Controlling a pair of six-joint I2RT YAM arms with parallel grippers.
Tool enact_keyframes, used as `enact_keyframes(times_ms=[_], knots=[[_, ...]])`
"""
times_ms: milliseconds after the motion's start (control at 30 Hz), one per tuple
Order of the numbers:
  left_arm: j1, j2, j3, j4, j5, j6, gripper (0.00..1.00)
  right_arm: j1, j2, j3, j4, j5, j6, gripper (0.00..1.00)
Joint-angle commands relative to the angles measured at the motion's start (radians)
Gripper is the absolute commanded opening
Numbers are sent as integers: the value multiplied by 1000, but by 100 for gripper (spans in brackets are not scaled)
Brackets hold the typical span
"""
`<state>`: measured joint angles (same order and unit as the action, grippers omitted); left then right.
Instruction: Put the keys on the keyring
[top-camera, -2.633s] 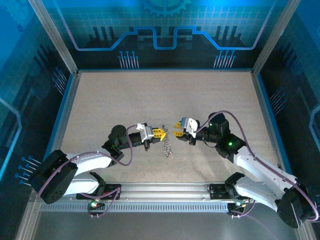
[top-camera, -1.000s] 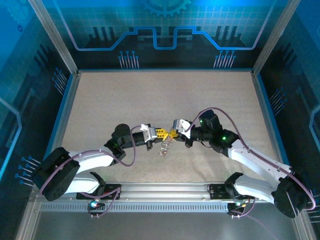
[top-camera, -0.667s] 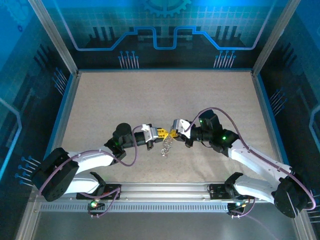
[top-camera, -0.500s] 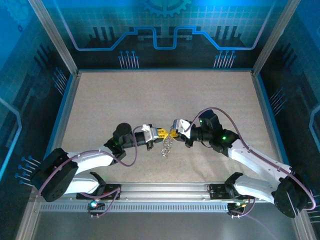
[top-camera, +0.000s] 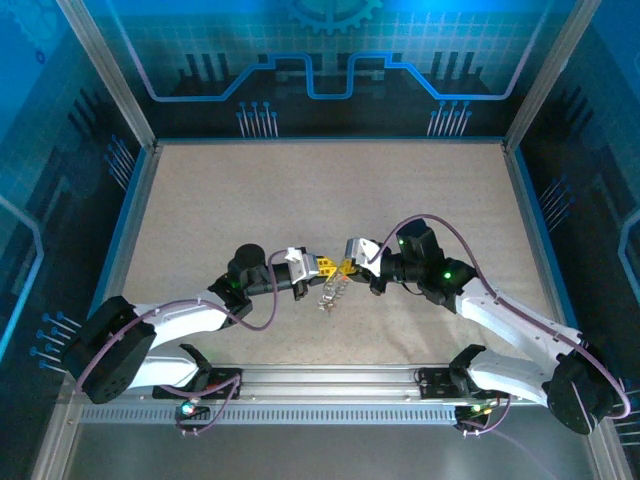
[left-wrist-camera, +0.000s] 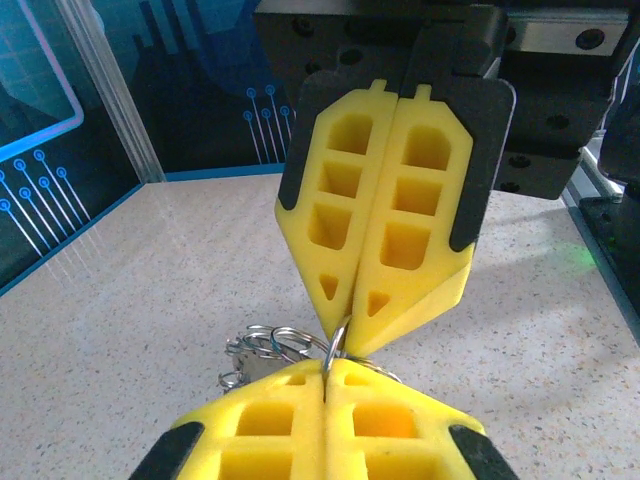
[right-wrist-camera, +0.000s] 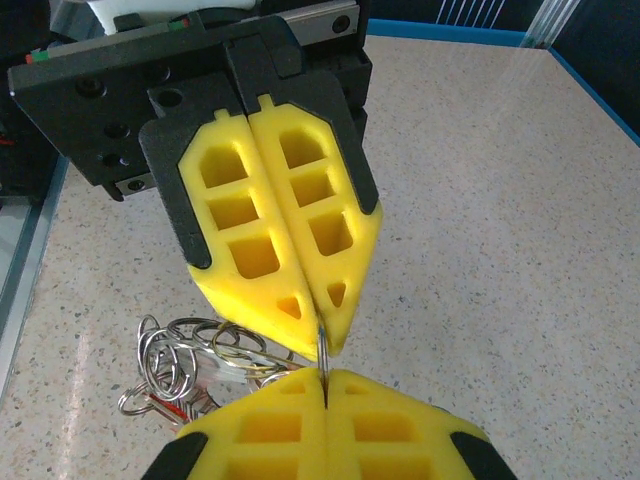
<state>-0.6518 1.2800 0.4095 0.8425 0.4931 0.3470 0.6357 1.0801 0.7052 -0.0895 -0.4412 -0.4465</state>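
Left arm (top-camera: 180, 320): reaches from the near left corner toward the table's middle, elbow bent, wrist turned to the right.
Right arm (top-camera: 500, 315): mirrors it from the near right corner, wrist turned to the left.
Left gripper (top-camera: 325, 267): yellow fingers pressed together, pinching a thin wire loop of the keyring (top-camera: 329, 292).
Right gripper (top-camera: 345, 266): fingers also pressed together on the same loop, tip to tip with the left gripper.
Top view: the bunch hangs from the two tips, slanting down toward the near edge over the table (top-camera: 300, 190).
Left wrist view: the right gripper (left-wrist-camera: 342, 340) points down at the left gripper (left-wrist-camera: 325, 372); silvery loops of the keyring (left-wrist-camera: 262, 345) spread just left of the tips.
Right wrist view: the left gripper (right-wrist-camera: 321, 338) meets the right gripper (right-wrist-camera: 323, 378); the loops bunch at lower left.
Key (right-wrist-camera: 172, 404): a red bit low in that bunch, too small to make out further.
Surroundings: speckled beige tabletop, metal rails, blue patterned walls.
In the way: each gripper's own fingers hide the loop's lower part.
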Motion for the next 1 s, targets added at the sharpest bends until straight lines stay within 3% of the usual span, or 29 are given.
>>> enact_keyframes(times_ms=[0, 67, 333, 633, 733, 833, 967], knots=[[1, 10, 20, -35, -33, 19, 5, 13, -4, 49, 28, -30, -4, 0], [2, 1, 16, -26, -28, 2, 18, 14, 6, 57, 4, -27, -11, 0], [2, -28, 23, -21, 13, -6, 20, 55, 54, 88, -36, 22, -46, 0], [2, -59, 26, -92, 26, 24, 8, 65, 50, 105, -72, 23, -76, 0], [1, -66, 28, -110, 28, 38, 0, 69, 47, 105, -76, 22, -86, 0], [1, -76, 29, -119, 51, 41, 0, 65, 38, 87, -40, 18, -69, 0], [13, -73, 6, -30, 95, -6, 0, 30, -1, 34, 47, -42, -13, 11]])
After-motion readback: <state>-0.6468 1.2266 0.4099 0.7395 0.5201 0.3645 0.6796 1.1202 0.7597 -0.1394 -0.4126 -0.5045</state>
